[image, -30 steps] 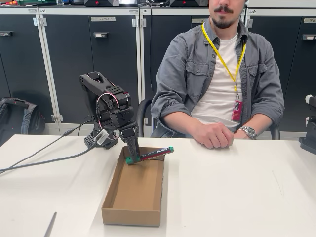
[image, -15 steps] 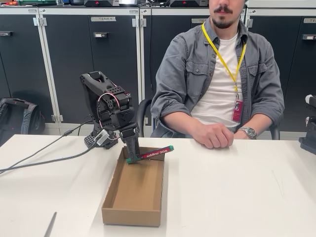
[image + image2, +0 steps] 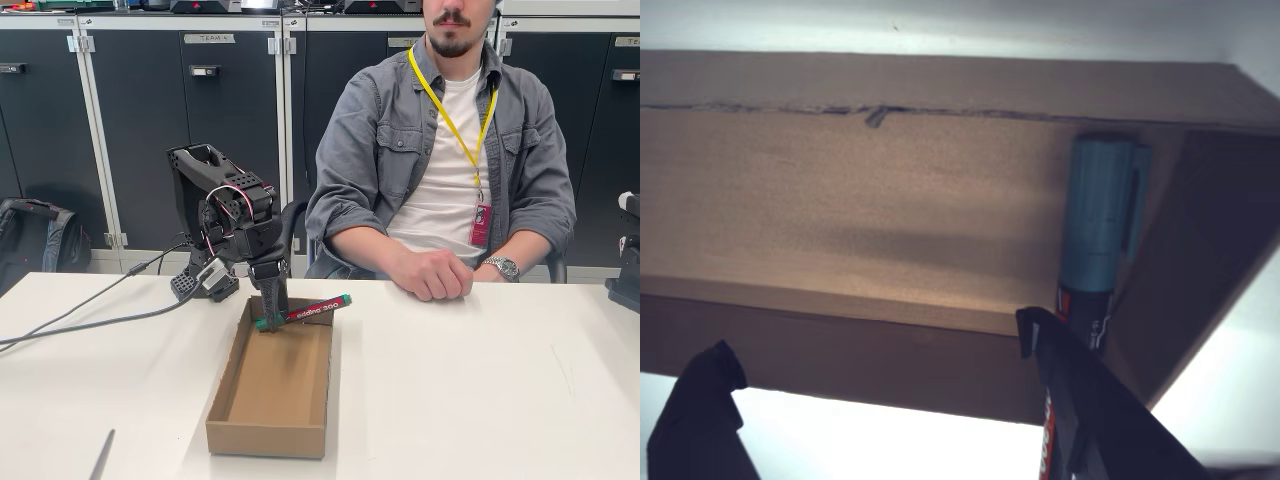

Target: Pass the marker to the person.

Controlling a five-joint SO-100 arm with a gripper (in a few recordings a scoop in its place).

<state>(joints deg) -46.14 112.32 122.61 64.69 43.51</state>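
Fixed view, centre of frame: the pincer (image 3: 272, 318) reaches down over the far end of an open box (image 3: 272, 392) and meets the left, cap end of the marker (image 3: 303, 312). The marker's long axis runs nearly level across the frame, cap at left by the pincer, green tail end at right and slightly higher, lying over the box's far right corner. In the wrist view the marker (image 3: 1092, 270) runs up the frame beside the right finger (image 3: 1100, 410), cap toward the box wall (image 3: 940, 85); the left finger (image 3: 695, 420) stands well apart at lower left. The jaws therefore appear wide, and the pincer is not holding the marker.

The person (image 3: 450, 160) sits behind the table (image 3: 480, 400), upper right of the frame, with a closed hand (image 3: 435, 274) resting on the table edge, right of and above the marker cap. The tail end points roughly toward that hand, but with the jaws open the coming move is judged to leave the marker where it lies.

Compared with one second ago, the arm's upper body has shifted right and the marker keeps about the same slant; the person's hand is unchanged.
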